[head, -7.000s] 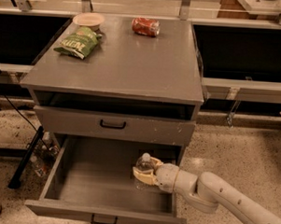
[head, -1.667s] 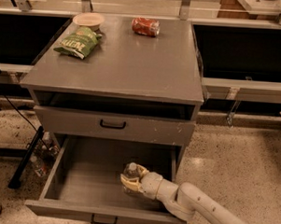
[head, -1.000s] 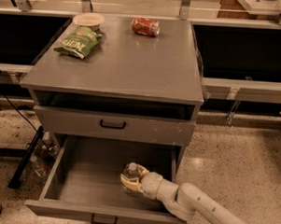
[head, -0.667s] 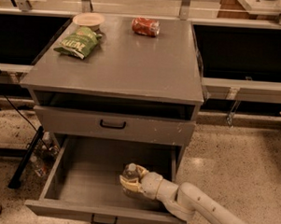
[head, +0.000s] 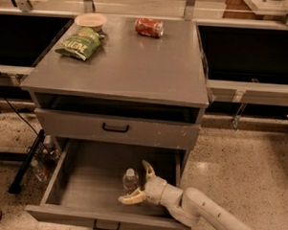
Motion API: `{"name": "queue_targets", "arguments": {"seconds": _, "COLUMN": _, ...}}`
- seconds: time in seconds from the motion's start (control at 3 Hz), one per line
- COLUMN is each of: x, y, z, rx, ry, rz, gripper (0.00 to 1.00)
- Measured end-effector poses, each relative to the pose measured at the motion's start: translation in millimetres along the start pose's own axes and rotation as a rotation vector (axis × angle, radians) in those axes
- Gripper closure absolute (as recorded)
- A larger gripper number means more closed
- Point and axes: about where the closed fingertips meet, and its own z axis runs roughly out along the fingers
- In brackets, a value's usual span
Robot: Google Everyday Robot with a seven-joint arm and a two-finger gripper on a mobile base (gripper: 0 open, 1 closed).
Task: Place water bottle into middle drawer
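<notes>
The water bottle [head: 130, 179], small and clear with a white cap, stands upright on the flat grey floor of the open middle drawer [head: 79, 181], right of its centre. My gripper [head: 138, 182] is inside the drawer just right of the bottle. Its two pale fingers are spread, one right of the bottle and one in front of it, not closed on it. The arm reaches in from the lower right over the drawer's front edge.
On the cabinet top [head: 127, 63] lie a green chip bag [head: 79, 43], a bowl [head: 90, 21] and a red dented soda can [head: 149, 27]. The closed upper drawer front [head: 115, 128] sits just above the open one. Bottles [head: 42, 163] lie on the floor at left.
My gripper held the bottle low in the drawer a moment ago. Now its fingers have spread apart and the bottle stands free on the drawer floor.
</notes>
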Motion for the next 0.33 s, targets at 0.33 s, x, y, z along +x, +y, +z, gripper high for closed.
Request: {"name": "queue_targets", "arguments": {"seconds": 0.33, "x": 0.0, "y": 0.0, "z": 0.0, "rx": 0.0, "ry": 0.0, "rz": 0.0, "gripper": 0.0}}
